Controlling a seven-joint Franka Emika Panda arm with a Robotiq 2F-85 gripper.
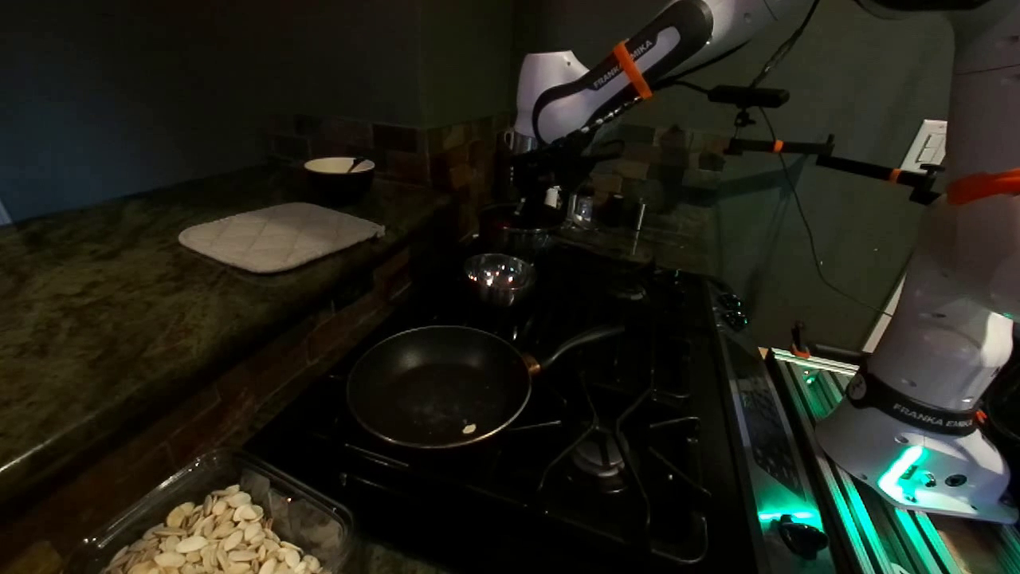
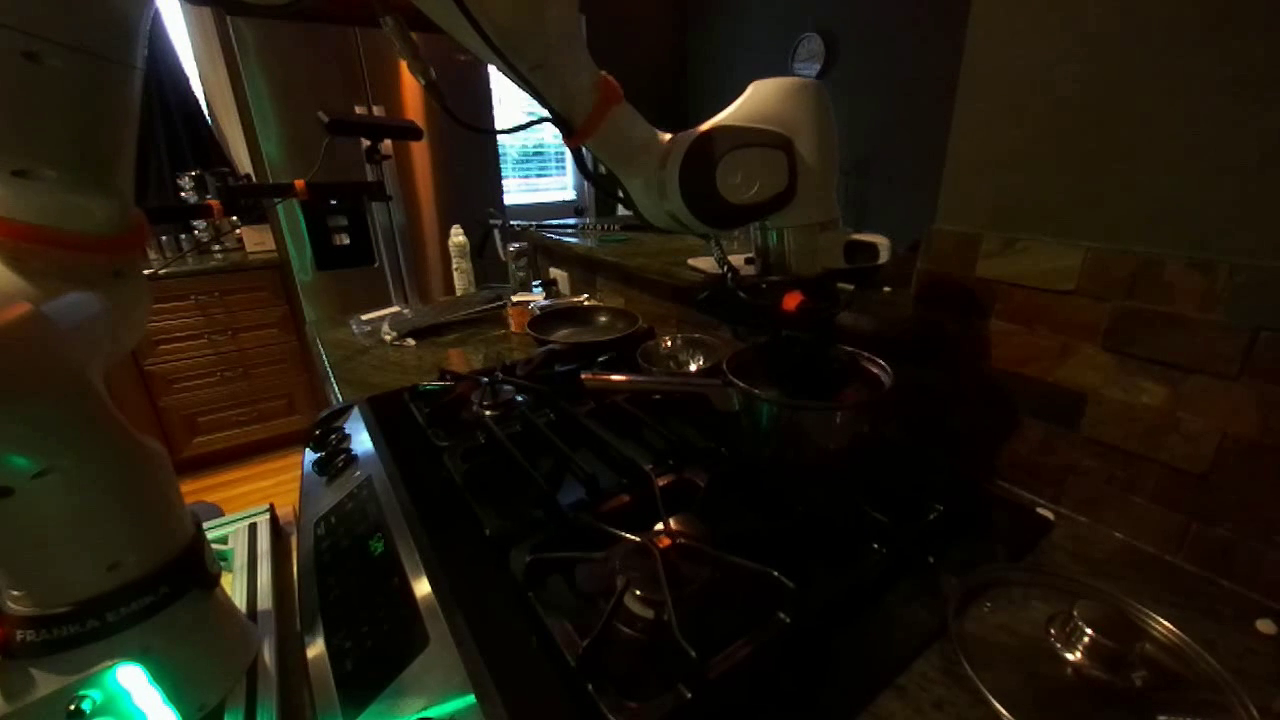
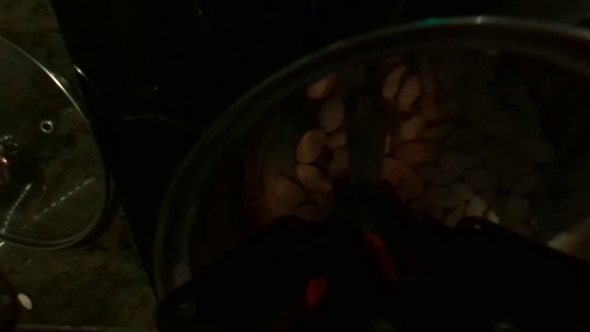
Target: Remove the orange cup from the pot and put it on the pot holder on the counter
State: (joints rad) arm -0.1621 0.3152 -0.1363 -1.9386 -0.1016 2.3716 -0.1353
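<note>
The robot arm (image 1: 582,104) reaches across the stove (image 1: 494,494) to the silver pot (image 2: 805,425), and its end effector (image 3: 364,147) points down over the pot, dark against the pale flat pieces (image 3: 313,147) inside. The wrist view is too dim to make out whether its fingers stand apart, meet, or grip something. A red-orange patch (image 2: 792,300) shows at the end effector, just above the pot's rim in an exterior view; whether it is part of the orange cup is unclear, so the cup's exact place cannot be settled. The pot's handle (image 2: 655,382) points to nine o'clock there, and a glass lid (image 2: 1100,650) lies at four o'clock from the pot. In an exterior view a shiny bowl (image 1: 500,281) sits near the pot at six o'clock, with the frying pan (image 1: 438,387) farther off at seven o'clock. The pot holder (image 1: 283,237) lies flat at nine o'clock from the pot on the raised surface (image 1: 96,319), with a small dish (image 1: 339,179) near it at one o'clock. A clear tub (image 1: 315,522) of similar pale pieces stands at eight o'clock from the frying pan.
</note>
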